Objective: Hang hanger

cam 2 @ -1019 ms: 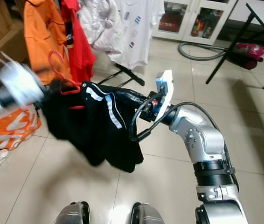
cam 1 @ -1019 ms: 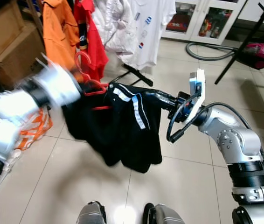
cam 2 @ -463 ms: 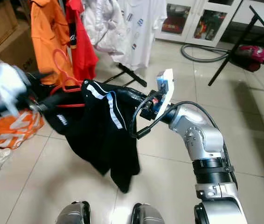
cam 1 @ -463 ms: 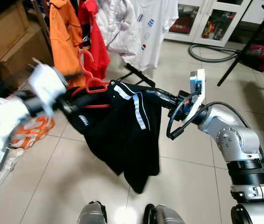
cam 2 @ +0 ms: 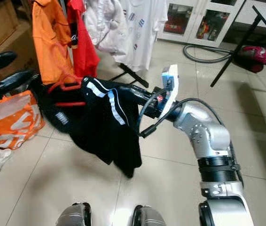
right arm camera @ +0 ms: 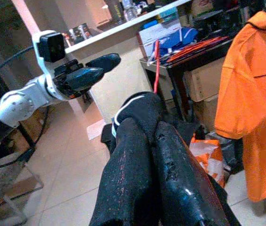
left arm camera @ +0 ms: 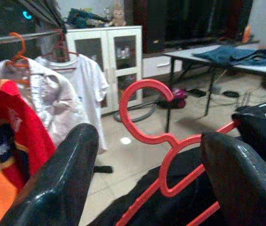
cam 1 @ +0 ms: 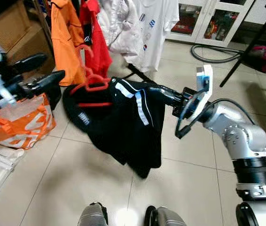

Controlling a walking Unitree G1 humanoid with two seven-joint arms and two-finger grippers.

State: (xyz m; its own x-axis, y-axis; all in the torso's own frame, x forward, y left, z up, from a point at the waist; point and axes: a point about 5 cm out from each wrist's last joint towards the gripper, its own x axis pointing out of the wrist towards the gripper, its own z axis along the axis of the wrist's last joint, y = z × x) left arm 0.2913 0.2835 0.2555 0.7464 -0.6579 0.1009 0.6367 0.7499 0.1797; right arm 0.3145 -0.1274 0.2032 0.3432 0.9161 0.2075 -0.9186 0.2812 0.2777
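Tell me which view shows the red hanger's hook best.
The left wrist view: the red hanger fills the centre, hook curl sharp between the open left gripper fingers. Both eye views show it small; the right wrist view shows just a red sliver.

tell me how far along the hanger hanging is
Done: the black garment sits on the red hanger. In hand: the right gripper is shut on the garment's shoulder, holding it up off the floor; the left gripper is open, its fingers short of the hook, not touching it. Left: the hook is not yet on the clothes rail.
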